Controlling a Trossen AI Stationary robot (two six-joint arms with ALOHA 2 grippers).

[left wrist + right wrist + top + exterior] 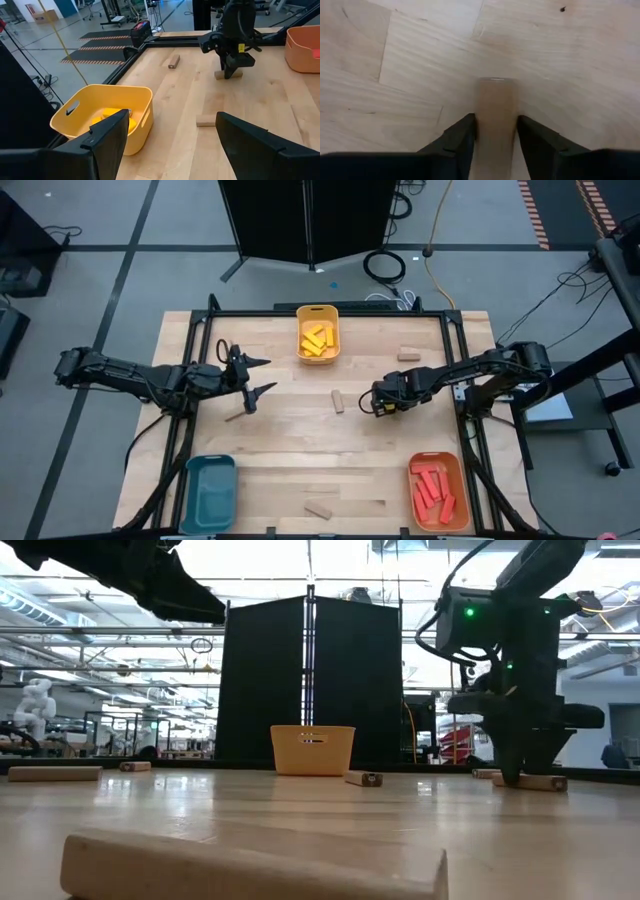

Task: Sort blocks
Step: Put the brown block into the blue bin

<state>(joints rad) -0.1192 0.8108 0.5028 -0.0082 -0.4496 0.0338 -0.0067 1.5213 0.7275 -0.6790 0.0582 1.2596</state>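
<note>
My right gripper (381, 404) is down at the table, right of centre, shut on a tan block (495, 112) that lies flat on the wood. My left gripper (258, 376) hangs open above the table's left half, touching nothing. Loose tan blocks lie at the table's middle (338, 400), near the far edge (408, 354), near the left gripper (238, 416) and by the near edge (320, 508). Yellow blocks (318, 340) fill the yellow tray (302, 315). Red blocks (432, 490) lie in the orange tray (458, 470). My right gripper pinches the tan block between its two fingers (462, 137), one on each long side, near the block's middle. The fingers come from above, pointing down, and lie along the block. The block (535, 782) still rests flat on the table.
A teal tray (210, 488) stands at the near left corner. The yellow tray sits at the far edge's middle and the orange one at the near right corner. Black frame rails run along the table's edges (455, 340). Bare wood lies between the trays.
</note>
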